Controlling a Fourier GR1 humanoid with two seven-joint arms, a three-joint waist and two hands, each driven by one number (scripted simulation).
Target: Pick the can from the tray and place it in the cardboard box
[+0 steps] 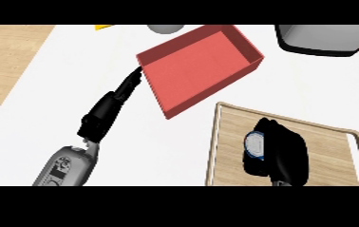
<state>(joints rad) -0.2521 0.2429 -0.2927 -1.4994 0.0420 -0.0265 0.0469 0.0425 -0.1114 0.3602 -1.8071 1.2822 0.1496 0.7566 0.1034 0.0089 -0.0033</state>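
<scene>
The right hand (286, 152) curls round the can (254, 144) on the tray (226, 140), at five o'clock from the red box (200, 67). Label unreadable. Left hand (112, 105) straight-fingered, touching the box's corner.

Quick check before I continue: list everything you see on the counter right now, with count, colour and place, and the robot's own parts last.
can: one, blue and white, on the tray, inside the right hand's curled fingers.
tray: one, light wood, lower right.
box: one, red, open top, upper centre, beyond the tray.
dark bin: one, black rim with grey inside, top right, cut by the edge.
grey object: one, top centre, mostly out of view.
yellow object: one, top left, only a sliver.
left hand: one, black, fingers straight, tips at the box's left corner.
right hand: one, black, curled round the can.
</scene>
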